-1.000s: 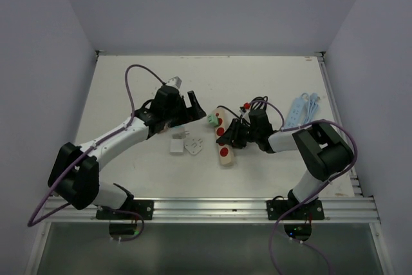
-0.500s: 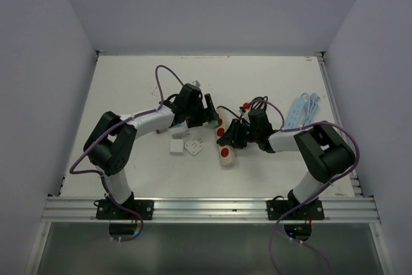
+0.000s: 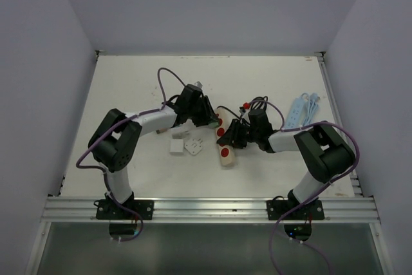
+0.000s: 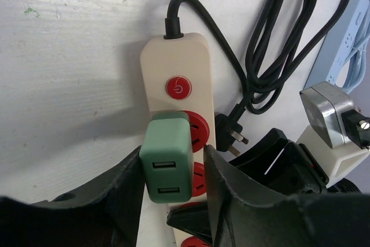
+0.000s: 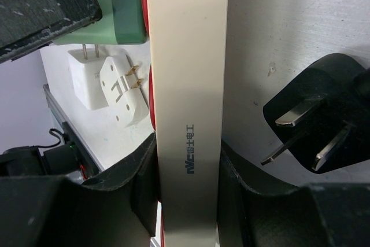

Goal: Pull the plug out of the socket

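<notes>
A green USB plug [image 4: 167, 157] sits in a red socket of the cream power strip [image 4: 176, 62], just below its red switch. My left gripper [image 4: 171, 160] straddles the plug: the left finger lies against its side, while a narrow gap still shows at the right finger [image 4: 222, 183]. In the top view, that gripper [image 3: 209, 117] covers most of the plug at the strip's far end. My right gripper [image 5: 188, 160] is shut on the strip [image 5: 188, 85], squeezing its long sides lower down. The green plug [image 5: 124, 10] shows beside the strip in the right wrist view.
Three white adapters [image 3: 177, 147] [image 3: 195, 147] lie left of the strip. The strip's black cord [image 4: 272, 44] coils behind it, its loose black plug [image 5: 318, 120] next to my right fingers. A pale blue power strip [image 3: 301, 111] lies at the right.
My left arm has swung right onto the strip's far end. Its jaws have narrowed from wide open to close around the green plug. The right arm has not moved.
</notes>
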`<state>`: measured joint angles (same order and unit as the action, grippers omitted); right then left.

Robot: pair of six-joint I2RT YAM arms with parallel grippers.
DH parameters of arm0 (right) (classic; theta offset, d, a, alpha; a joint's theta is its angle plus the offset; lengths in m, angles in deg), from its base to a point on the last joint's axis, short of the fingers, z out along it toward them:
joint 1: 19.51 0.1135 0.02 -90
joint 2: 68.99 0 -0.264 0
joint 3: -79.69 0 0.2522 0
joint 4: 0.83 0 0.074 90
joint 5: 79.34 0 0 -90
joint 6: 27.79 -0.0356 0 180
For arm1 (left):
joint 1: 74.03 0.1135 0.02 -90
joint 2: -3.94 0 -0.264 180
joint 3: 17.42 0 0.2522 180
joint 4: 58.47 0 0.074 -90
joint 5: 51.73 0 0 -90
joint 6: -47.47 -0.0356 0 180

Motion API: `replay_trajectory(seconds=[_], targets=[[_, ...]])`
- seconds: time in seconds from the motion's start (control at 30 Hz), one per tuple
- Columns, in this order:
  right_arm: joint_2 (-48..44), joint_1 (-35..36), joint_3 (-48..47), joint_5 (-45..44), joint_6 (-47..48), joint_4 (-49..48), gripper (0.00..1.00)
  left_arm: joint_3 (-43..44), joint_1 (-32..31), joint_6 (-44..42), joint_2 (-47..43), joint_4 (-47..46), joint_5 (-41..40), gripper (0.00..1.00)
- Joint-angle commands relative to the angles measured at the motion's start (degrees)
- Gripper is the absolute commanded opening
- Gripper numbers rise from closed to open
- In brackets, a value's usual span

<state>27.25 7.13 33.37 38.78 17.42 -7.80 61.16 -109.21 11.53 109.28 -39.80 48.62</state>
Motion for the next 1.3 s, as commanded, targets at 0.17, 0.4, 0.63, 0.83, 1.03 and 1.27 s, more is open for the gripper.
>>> replay_trajectory(seconds=[0.17,0.4,0.63,0.83,1.03,1.27], targets=[[3.51,0.17,5.48,-8.78,5.42,18.36,0.00,-0.92,-0.15,1.31,0.92,-3.94,1.43,0.35],[2.98,0.17,5.75,-7.91,5.51,17.66,0.03,-2.32,-0.07,0.78,-0.75,-3.94,1.78,0.00],[0.70,0.26,5.58,-8.25,5.86,17.65,0.57,-6.98,-0.15,0.78,-5.05,-6.57,2.92,0.00],[1.13,0.26,3.20,-9.40,6.74,18.53,0.62,-10.23,-1.47,1.57,-7.78,-7.54,3.54,0.00],[2.89,0.87,1.71,-9.22,6.65,18.01,0.62,-11.82,-2.61,3.59,-9.89,-8.86,2.84,0.00],[6.66,4.83,1.00,-9.66,4.28,15.99,0.61,-11.64,-3.05,5.96,-9.98,-10.62,1.52,0.00]])
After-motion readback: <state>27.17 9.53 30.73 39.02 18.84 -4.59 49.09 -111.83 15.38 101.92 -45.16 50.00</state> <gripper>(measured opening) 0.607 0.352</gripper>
